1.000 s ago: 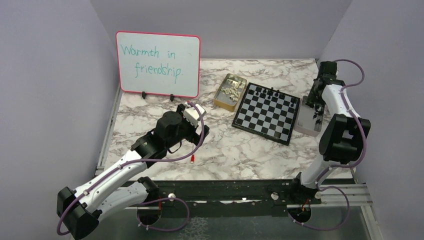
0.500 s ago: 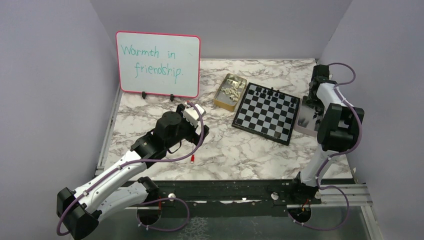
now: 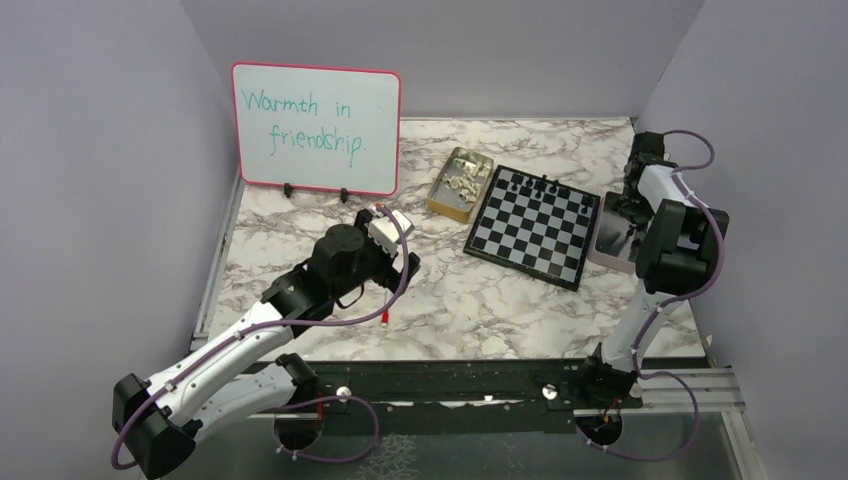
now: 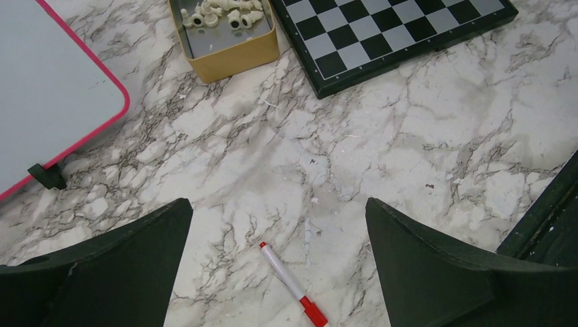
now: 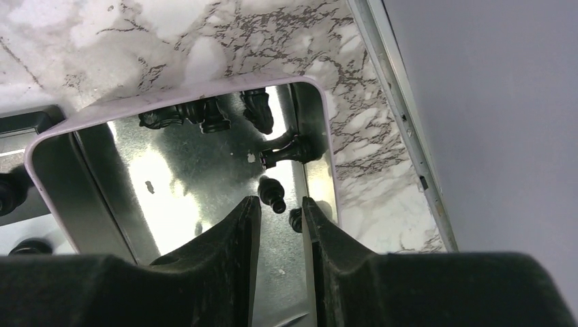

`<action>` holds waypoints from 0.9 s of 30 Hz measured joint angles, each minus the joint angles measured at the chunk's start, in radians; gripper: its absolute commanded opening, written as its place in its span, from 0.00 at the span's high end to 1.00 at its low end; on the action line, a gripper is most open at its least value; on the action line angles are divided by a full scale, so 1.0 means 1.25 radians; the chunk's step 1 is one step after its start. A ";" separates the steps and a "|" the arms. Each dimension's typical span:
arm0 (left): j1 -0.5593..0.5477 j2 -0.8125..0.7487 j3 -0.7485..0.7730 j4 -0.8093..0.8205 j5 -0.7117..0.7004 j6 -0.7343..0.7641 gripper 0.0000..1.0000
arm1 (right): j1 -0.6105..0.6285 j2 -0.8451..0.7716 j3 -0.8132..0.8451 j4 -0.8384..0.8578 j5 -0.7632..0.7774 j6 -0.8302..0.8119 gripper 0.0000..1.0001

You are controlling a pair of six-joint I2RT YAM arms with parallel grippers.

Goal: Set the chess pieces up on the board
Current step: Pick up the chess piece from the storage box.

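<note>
Leftmost on the grey-veined white marble counter (image 3: 500,300), a pink-framed whiteboard with green writing (image 3: 315,128) stands upright on two black feet. Near it the left tool (image 4: 279,272) hovers with its dark fingers spread wide and nothing between them. Below the gap a white marker pen with a red cap (image 4: 293,286) lies slantwise, red end toward the near edge.

Further right sits a mustard-yellow rectangular tin (image 3: 447,208), its long axis running from near-left to far-right, with the pale cream chessmen (image 4: 225,12) spread over its middle and right side. Just beside it lies the flat black-and-silver chessboard (image 3: 530,235), turned skew to the counter's edges. A few glossy black chessmen (image 3: 543,184) stand upright along its far row.

Against the board's right edge is a lilac-rimmed shiny metal tray (image 5: 184,95). Loose black pieces (image 5: 204,116) lie toppled along its far wall; one long piece (image 5: 290,151) lies crosswise, an end against the right wall. The right tool (image 5: 279,202) reaches into the tray, fingers narrowly apart and unclamped, with a small black piece (image 5: 272,193) lying at their tips.
</note>
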 measured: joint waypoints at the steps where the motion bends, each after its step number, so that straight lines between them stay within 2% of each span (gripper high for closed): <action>1: 0.000 0.000 0.000 0.000 0.000 0.000 0.01 | 0.000 0.001 0.000 0.000 -0.007 0.000 0.67; 20: 0.000 -0.001 0.000 0.000 0.000 0.000 0.01 | -0.013 0.031 0.000 -0.004 -0.047 0.000 0.70; 27: 0.000 -0.005 0.000 0.000 0.000 0.000 0.01 | -0.013 0.044 0.003 -0.017 -0.048 -0.001 0.76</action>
